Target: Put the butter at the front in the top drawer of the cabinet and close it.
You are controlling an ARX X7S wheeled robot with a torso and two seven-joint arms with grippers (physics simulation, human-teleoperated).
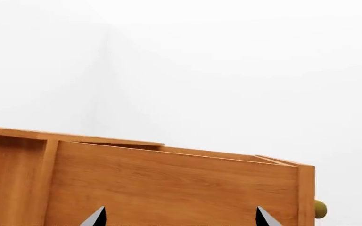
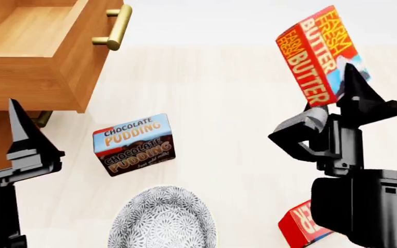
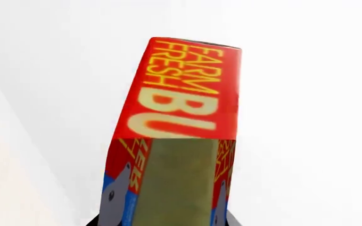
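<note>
The right gripper (image 2: 340, 98) holds the butter (image 2: 319, 54) clamped upright, raised well to the right of the open top drawer (image 2: 29, 36); its long axis stands nearly vertical. The left gripper (image 2: 19, 129), spread wide, hangs just beside that drawer

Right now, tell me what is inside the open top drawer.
The top drawer shows only a bare wooden floor in the head view; no carton lies there. Its rear part runs out of the picture, so that stays unseen.

Simulated tabletop – blank white walls, pale table (image 2: 233, 93), wooden cabinet (image 2: 40, 77).
</note>
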